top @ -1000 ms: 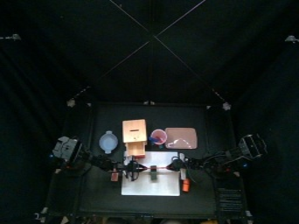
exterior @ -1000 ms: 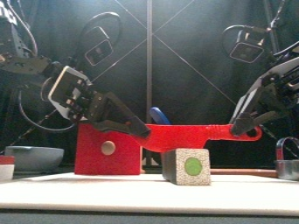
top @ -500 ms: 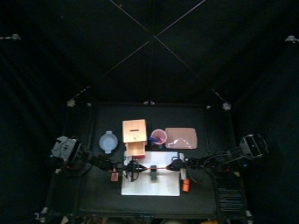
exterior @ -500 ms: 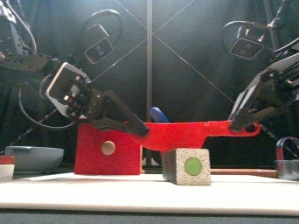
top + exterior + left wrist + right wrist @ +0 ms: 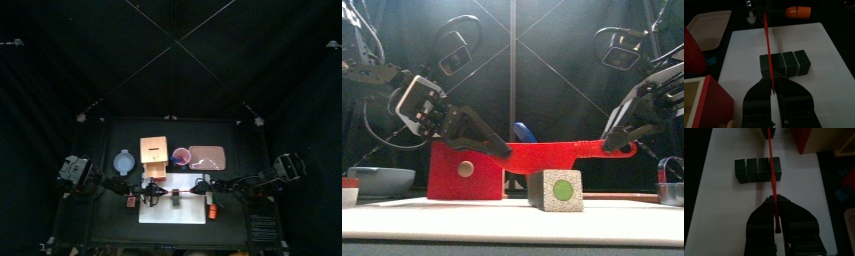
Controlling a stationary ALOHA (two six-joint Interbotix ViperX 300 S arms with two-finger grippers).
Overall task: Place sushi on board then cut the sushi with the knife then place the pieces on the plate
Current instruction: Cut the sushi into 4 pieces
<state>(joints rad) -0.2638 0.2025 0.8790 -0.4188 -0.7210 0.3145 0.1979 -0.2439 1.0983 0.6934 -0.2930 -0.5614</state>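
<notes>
Where the two arms meet over the white cutting board [image 5: 747, 55], the left gripper [image 5: 771, 85] has its jaws part open around the thin blade end of the red knife [image 5: 556, 152], and the right gripper [image 5: 773, 203] is clamped on the thicker handle end. Between them the knife lies level, running left to right above the sushi roll [image 5: 556, 189]. The roll rests on the board with one end facing the front, a green disc in a speckled square face. Both wrist views show four dark blocks side by side, touching, with the knife passing over them near the roll's back end. From the front no gap shows between the blade and the roll's top, though it is hard to be sure they touch.

From above, the roll can be made out between the grippers. Behind the board the wooden box [image 5: 465, 170], the red cup [image 5: 181, 155] and the pink tray [image 5: 207, 157] stand in a row from left to right, with the blue-grey bowl [image 5: 380, 180] left of the box. In the front view the knife and box hide the cup, and only a blue tip [image 5: 523, 130] rises behind them. An orange toy food [image 5: 797, 11] lies at the board's right edge. A grey object [image 5: 672, 188] at the front view's right edge is cut off and cannot be named
</notes>
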